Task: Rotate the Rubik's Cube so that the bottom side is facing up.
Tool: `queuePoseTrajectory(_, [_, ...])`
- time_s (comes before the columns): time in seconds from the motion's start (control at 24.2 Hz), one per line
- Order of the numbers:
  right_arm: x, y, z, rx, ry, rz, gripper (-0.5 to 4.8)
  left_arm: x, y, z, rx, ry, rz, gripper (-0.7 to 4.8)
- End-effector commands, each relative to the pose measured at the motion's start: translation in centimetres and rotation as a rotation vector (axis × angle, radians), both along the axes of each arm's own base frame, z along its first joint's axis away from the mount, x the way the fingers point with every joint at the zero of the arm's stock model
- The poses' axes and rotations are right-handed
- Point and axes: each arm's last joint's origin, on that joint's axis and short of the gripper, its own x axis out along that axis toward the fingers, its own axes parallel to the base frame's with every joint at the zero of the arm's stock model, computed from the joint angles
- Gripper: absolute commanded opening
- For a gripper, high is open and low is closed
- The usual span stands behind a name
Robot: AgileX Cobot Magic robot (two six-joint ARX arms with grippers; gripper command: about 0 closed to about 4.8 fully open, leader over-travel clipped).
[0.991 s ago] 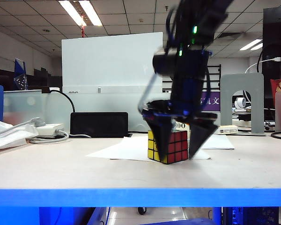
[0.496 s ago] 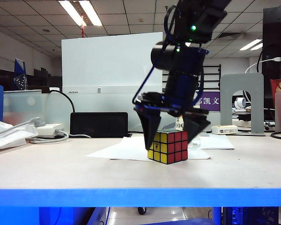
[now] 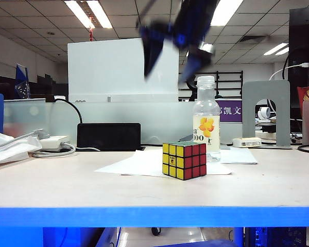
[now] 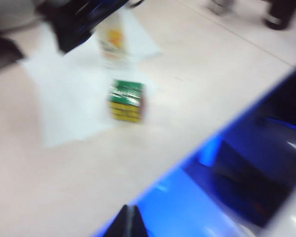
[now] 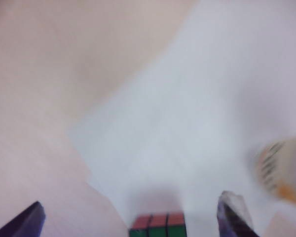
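In the exterior view, a white cable with an adapter [image 3: 51, 144] is lying at the far left of the pale surface [image 3: 67, 190], near the back. A black rectangular box [image 3: 108, 136] is sitting next to it, further right. A white sheet of paper [image 3: 139, 163] is lying flat near the middle of the surface.

The Rubik's Cube [image 3: 184, 160] is resting on the right part of that paper, with a yellow face turned to the left front and a red face to the right front. Nothing is touching it. The left wrist view is showing a green face on top of the Rubik's Cube [image 4: 126, 100], though that picture is blurred.

High above the cube, near the top of the exterior view, the right claw [image 3: 170, 49] is hanging blurred, its two dark fingers spread wide apart and holding nothing. In the right wrist view the right claw [image 5: 135, 217] is showing the same wide gap, with the cube's edge far below between the fingers.

Just behind and to the right of the cube, a clear plastic bottle [image 3: 206, 121] with an orange flower label is standing upright.

The left claw [image 4: 129, 224] is appearing only as a dark tip in its own wrist view, closed and empty, out past the blue front edge of the surface.
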Motion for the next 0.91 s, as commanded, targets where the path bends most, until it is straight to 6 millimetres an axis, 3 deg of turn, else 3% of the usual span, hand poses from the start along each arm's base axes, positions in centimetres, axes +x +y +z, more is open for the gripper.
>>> queuePoseTrajectory(0.04, [-3.0, -1.7, 8.5, 0.147, -0.289, -0.017, 3.92, 0.7, 0.1, 1.9, -0.011, -0.257, 0.188, -0.03])
queuePoseTrajectory(0.08, [-5.0, -3.0, 11.9, 0.211, -0.421, -0.039, 3.17, 1.2, 0.2, 3.1, -0.061, -0.33, 0.229, -0.02])
queuePoseTrajectory(0.12, [-5.9, -3.5, 13.3, 0.232, -0.478, -0.056, 2.94, 1.5, 0.4, 4.0, -0.101, -0.37, 0.234, -0.02])
queuePoseTrajectory(0.17, [-8.1, -5.0, 16.0, 0.261, -0.587, -0.109, 2.57, 2.1, 1.1, 5.3, -0.183, -0.426, 0.257, -0.01])
queuePoseTrajectory(0.25, [-11.4, -7.1, 18.9, 0.276, -0.7, -0.171, 2.32, 3.3, 2.4, 6.9, -0.29, -0.51, 0.274, -0.01])
queuePoseTrajectory(0.45, [-19.0, -11.8, 22.8, 0.266, -0.875, -0.223, 1.15, 6.2, 6.7, 8.7, -0.388, -0.684, 0.416, -0.01])
queuePoseTrajectory(0.5, [-20.2, -12.5, 23.3, 0.267, -0.903, -0.229, 0.91, 6.6, 7.3, 8.9, -0.407, -0.702, 0.457, -0.01])
queuePoseTrajectory(0.58, [-23.6, -14.5, 24.3, 0.278, -0.966, -0.226, -0.1, 7.7, 9.4, 9.2, -0.439, -0.748, 0.548, -0.01])
queuePoseTrajectory(0.7, [-28.9, -17.9, 25.1, 0.259, -1.065, -0.315, -0.06, 9.9, 12.2, 8.9, -0.356, -0.788, 0.685, -0.01])
queuePoseTrajectory(0.74, [-29.7, -18.4, 25.1, 0.249, -1.08, -0.325, -0.06, 10.4, 12.7, 8.8, -0.334, -0.786, 0.698, -0.01])
queuePoseTrajectory(0.91, [-34.6, -21.4, 22.4, 0.221, -1.118, -0.4, -0.06, 12.9, 15.3, 7.0, -0.351, -0.619, 0.715, -0.05])
